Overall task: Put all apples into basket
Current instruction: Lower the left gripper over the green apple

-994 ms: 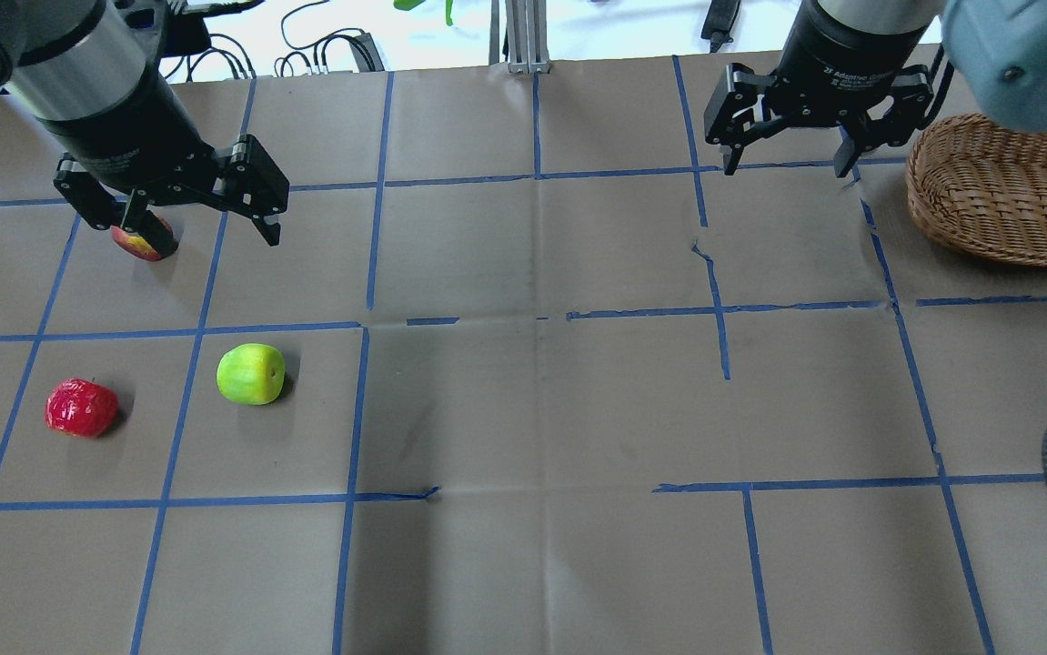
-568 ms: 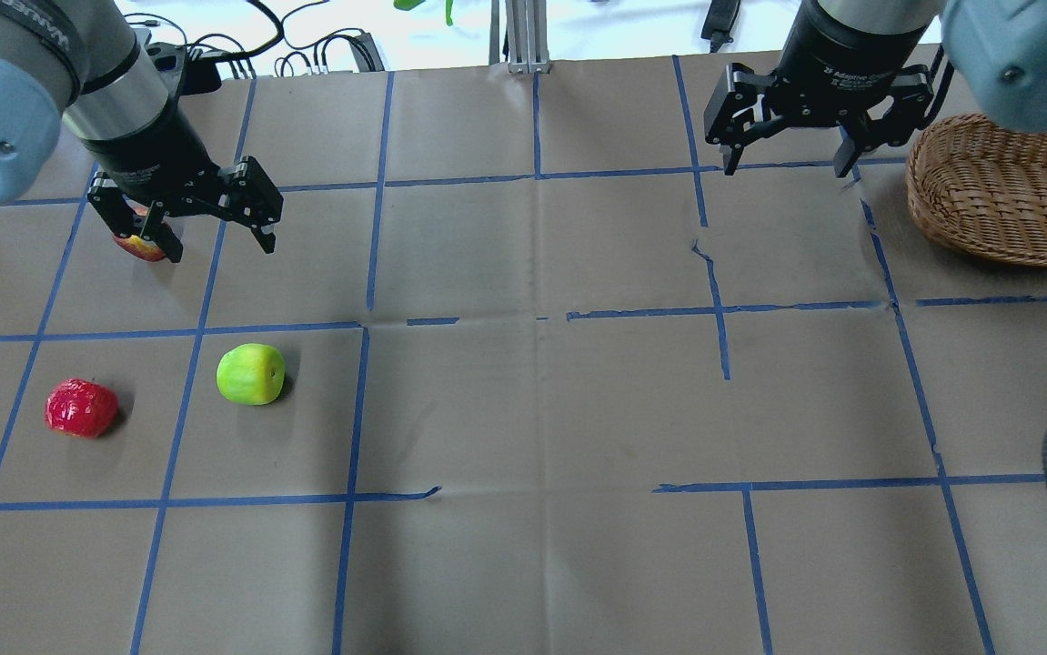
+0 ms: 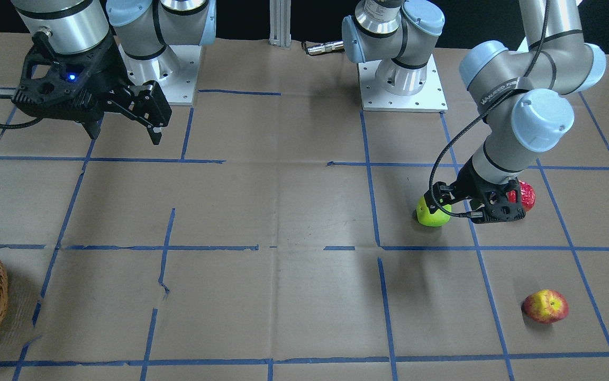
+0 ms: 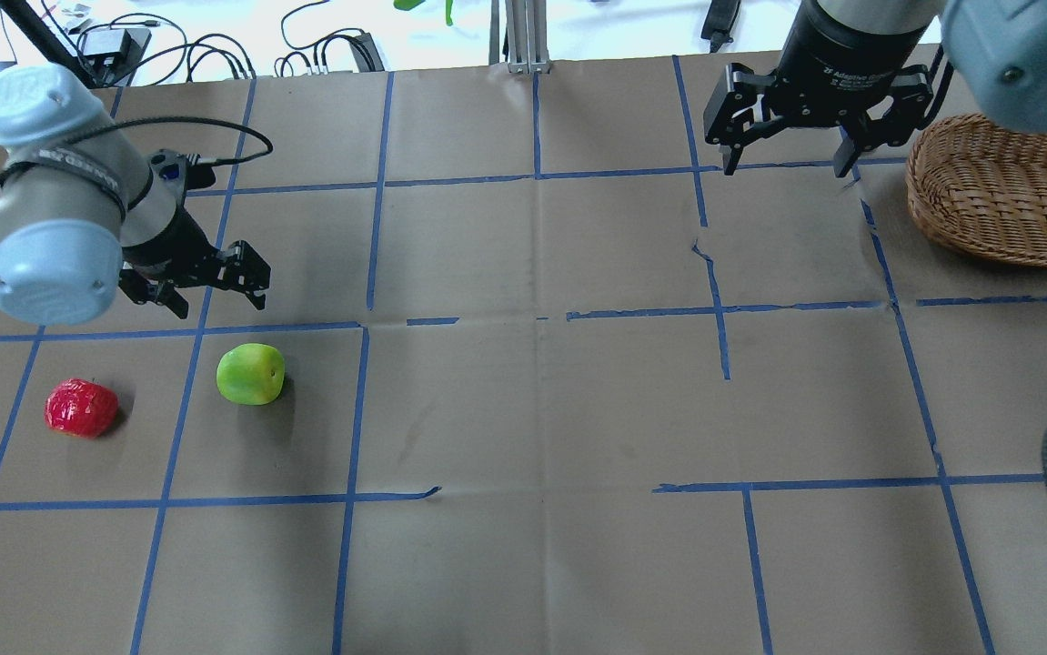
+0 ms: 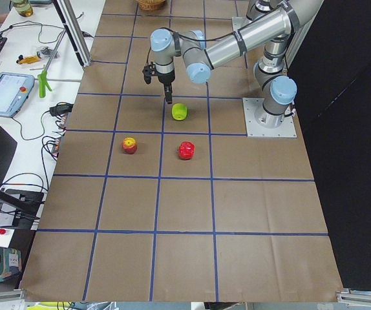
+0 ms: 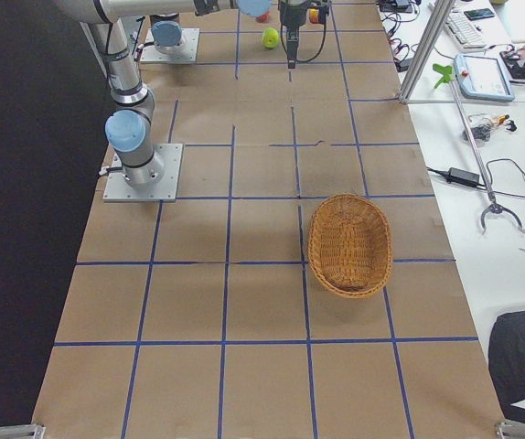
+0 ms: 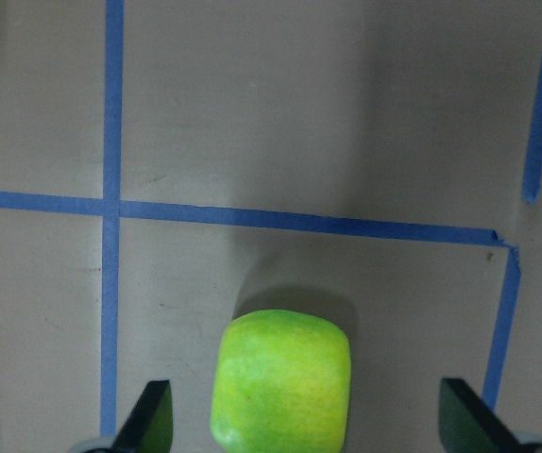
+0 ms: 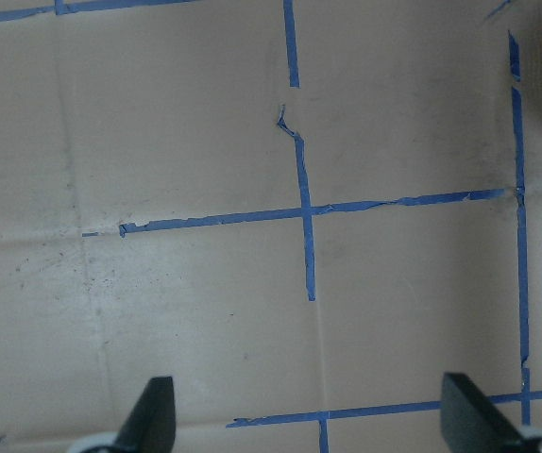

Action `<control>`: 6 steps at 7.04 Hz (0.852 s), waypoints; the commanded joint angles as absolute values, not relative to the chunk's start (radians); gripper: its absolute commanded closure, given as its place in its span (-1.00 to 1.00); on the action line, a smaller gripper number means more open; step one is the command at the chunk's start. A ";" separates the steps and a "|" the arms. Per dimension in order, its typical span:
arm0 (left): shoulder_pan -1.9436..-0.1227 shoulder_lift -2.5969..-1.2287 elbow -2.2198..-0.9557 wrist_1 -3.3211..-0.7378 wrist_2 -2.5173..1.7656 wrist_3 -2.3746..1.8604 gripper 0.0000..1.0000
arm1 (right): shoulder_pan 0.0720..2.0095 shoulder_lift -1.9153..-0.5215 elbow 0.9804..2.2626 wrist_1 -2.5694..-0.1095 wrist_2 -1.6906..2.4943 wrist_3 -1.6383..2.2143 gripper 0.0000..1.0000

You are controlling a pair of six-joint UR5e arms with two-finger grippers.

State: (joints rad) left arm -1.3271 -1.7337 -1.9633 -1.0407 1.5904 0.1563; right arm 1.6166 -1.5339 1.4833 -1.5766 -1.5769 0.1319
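Saw the left pincer [image 4: 218, 298] spread wide and holding nothing, hanging over the left part of the bench [image 4: 532, 409]. Found the yellow-green apple [image 4: 251, 374] lying on the bench close to it. In the left wrist view, caught this apple between the two finger tips, low in the picture and without contact. Noted the deep red apple [image 4: 81, 408] to the left of the green one, apart from it, also on the bench. Located the red-and-yellow apple [image 3: 545, 306] farther from the robot base than the other two, alone inside a square of blue tape lines. Could not see it in the overhead view, hidden there behind the left arm. Found the right pincer [image 4: 786, 164] also wide and empty, up over the right part of the bench. Placed it to the left of the basket [image 4: 1001, 196] in the overhead view, not touching it. Saw the wicker basket standing at the far right edge, well apart from all three apples.
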 commanded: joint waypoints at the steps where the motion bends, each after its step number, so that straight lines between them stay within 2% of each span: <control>1: -1.324 -1.776 -2.054 -0.887 1.592 0.167 -0.97 | 1.617 -1.534 1.483 -1.577 -1.577 0.132 -1.00; 5: -1.324 -1.810 -2.094 -0.890 1.601 0.170 -0.97 | 1.615 -1.534 1.483 -1.575 -1.578 0.132 -1.00; 6: -1.324 -1.810 -2.089 -0.887 1.598 0.185 -0.67 | 1.617 -1.534 1.483 -1.577 -1.577 0.132 -1.00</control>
State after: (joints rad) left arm -1.3238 -1.8090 -2.0862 -0.8878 1.5988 0.1728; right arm 1.6163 -1.5340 1.4833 -1.5762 -1.5776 0.1319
